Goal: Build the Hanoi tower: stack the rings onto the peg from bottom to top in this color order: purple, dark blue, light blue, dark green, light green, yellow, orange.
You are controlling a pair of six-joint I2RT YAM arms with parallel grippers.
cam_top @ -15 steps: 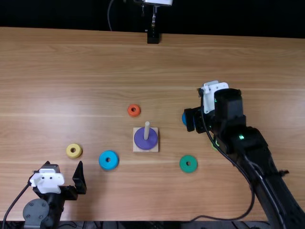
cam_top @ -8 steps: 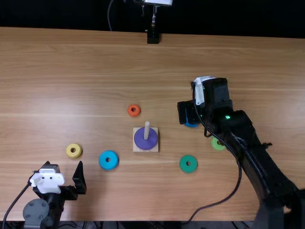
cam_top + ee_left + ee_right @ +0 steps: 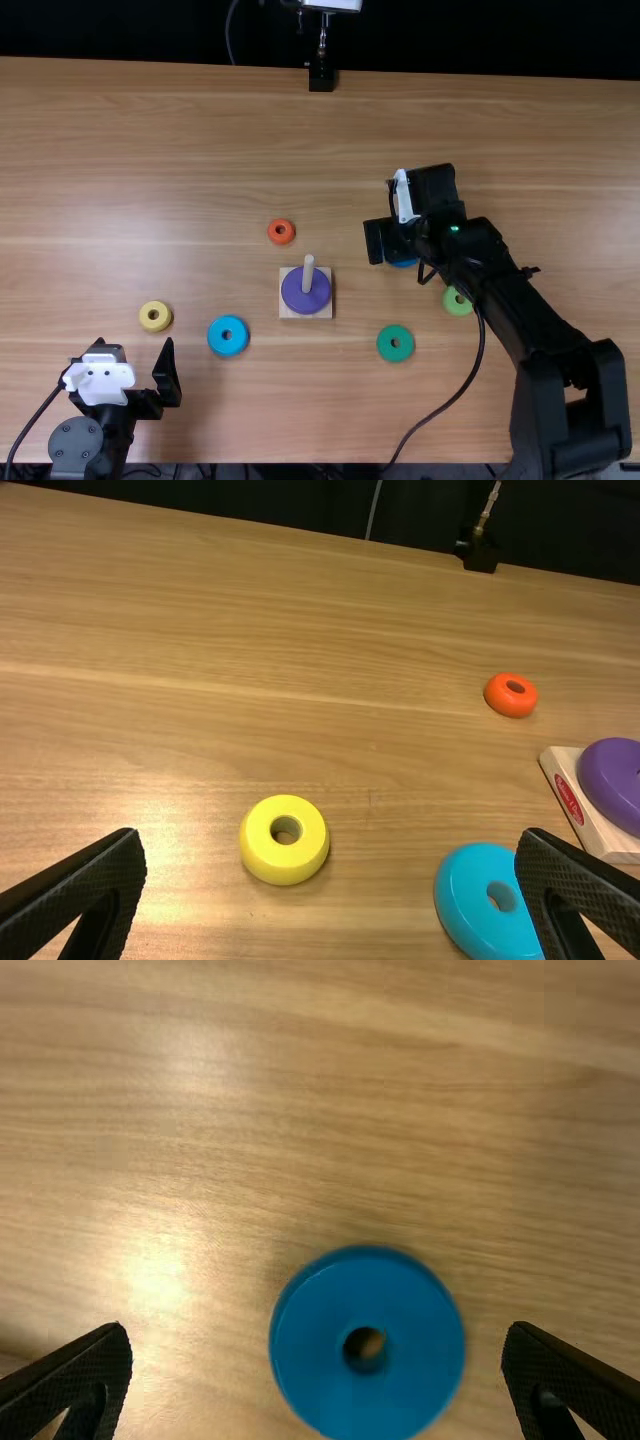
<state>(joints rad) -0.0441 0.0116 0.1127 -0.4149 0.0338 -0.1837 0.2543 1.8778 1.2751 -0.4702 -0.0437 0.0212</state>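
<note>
The light brown bench (image 3: 150, 130) carries everything. The right arm (image 3: 515, 320) stretches over its right side, and the right gripper (image 3: 378, 242) is above the dark blue ring. Its fingers are spread wide with nothing gripped. The left gripper (image 3: 135, 343) is low on the left, near the bench's near edge, its fingers apart and empty too.

The square wooden base (image 3: 285, 313) sits near the middle of the bench, its pale peg (image 3: 308, 273) standing upright. The purple ring (image 3: 300, 296) is around the peg, lying flat on the base.

In the right wrist view, the dark blue ring (image 3: 310, 1350) lies on the bench in the space between the two fingers, touching neither. The light blue ring (image 3: 217, 341) lies flat to the left of the base and a little nearer the near edge. The dark green ring (image 3: 394, 354) is to the right of the base, also nearer that edge. The light green ring (image 3: 456, 304) lies farther right, close beside the right arm in the top view. The yellow ring (image 3: 146, 316) is left of the light blue one, just beyond the left gripper. The orange ring (image 3: 273, 233) lies beyond the base, slightly left of it.
</note>
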